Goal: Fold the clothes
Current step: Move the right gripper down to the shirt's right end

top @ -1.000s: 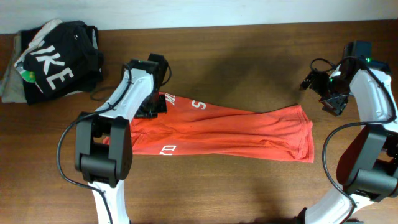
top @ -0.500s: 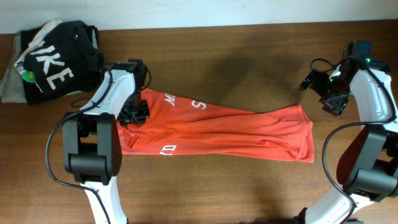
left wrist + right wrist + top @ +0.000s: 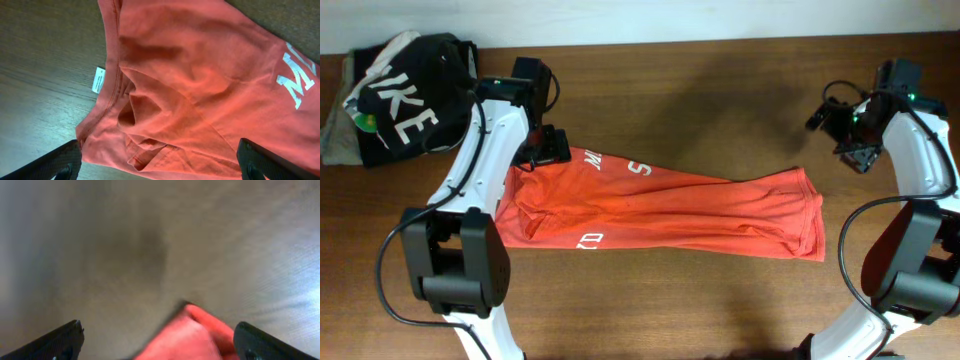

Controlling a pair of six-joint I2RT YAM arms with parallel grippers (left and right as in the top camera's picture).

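Shirt [image 3: 670, 205] lay in a long strip across the table [image 3: 720, 90], collar [image 3: 112, 75] at 9 o'clock, hem [image 3: 815, 215] at 3; left gripper [image 3: 548, 150] sat jaws apart over the collar, right gripper [image 3: 855, 150] wide and empty at 2 o'clock, so I'd smooth that bunched collar before folding across.

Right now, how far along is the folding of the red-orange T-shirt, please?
Done: the red-orange cotton T-shirt looks folded lengthwise into a long band. In hand: nothing; left gripper and right gripper both hang open, empty. Remaining: smoothing the bunched collar, then cross folds.
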